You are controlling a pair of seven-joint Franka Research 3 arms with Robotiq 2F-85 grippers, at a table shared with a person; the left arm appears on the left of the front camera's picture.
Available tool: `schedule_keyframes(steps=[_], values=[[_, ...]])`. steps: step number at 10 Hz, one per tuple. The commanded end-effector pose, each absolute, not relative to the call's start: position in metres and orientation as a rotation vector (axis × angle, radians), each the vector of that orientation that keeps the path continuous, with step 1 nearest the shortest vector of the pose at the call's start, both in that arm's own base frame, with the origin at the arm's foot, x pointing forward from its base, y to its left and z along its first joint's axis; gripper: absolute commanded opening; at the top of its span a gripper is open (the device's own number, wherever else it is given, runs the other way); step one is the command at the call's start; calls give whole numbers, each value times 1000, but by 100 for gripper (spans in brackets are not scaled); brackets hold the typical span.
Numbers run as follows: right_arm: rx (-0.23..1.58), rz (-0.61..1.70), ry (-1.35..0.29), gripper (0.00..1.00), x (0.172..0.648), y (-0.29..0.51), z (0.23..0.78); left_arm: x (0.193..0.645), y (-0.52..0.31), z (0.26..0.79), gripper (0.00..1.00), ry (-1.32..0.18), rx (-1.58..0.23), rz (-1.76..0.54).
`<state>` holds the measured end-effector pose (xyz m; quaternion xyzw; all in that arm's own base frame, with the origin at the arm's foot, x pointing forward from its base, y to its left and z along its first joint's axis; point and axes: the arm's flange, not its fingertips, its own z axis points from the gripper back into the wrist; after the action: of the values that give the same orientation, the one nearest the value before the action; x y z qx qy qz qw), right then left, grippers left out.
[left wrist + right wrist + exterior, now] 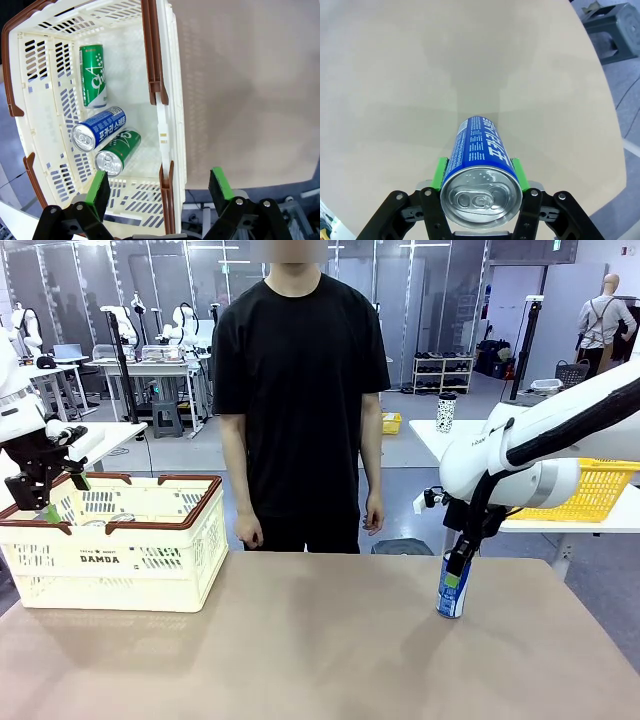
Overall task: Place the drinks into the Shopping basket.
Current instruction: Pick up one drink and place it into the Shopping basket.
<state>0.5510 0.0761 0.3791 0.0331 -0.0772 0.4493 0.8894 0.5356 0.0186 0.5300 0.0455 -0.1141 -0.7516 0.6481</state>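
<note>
While right pincer [479, 172] pinches blue can [479, 165], left pincer [159, 187] spread over three basket [167, 100] cans.

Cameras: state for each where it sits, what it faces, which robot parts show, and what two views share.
Front: between the arms, facing the person across the table; both arms show.
Left wrist: above the Shopping basket, looking down at three cans; open left pincer at bottom.
Right wrist: looking down the blue can gripped by the right pincer.
Shared: front and right wrist both show that can upright on the table.
</note>
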Motion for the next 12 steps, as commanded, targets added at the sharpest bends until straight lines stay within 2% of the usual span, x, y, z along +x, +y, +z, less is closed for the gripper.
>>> schedule_keyframes(steps=[1,5,7,8,12], values=[[12,905,-189,3,528,82,414,536,18,531,100,-258,110,-1693],[-22,898,-290,3,472,94,470,536,18,531,100,-258,110,-1693],[-58,892,-307,3,458,96,481,536,18,531,100,-258,110,-1693],[-12,919,-290,3,475,94,476,536,18,531,100,-258,110,-1693],[-12,919,-290,3,475,94,476,536,18,531,100,-258,110,-1693]])
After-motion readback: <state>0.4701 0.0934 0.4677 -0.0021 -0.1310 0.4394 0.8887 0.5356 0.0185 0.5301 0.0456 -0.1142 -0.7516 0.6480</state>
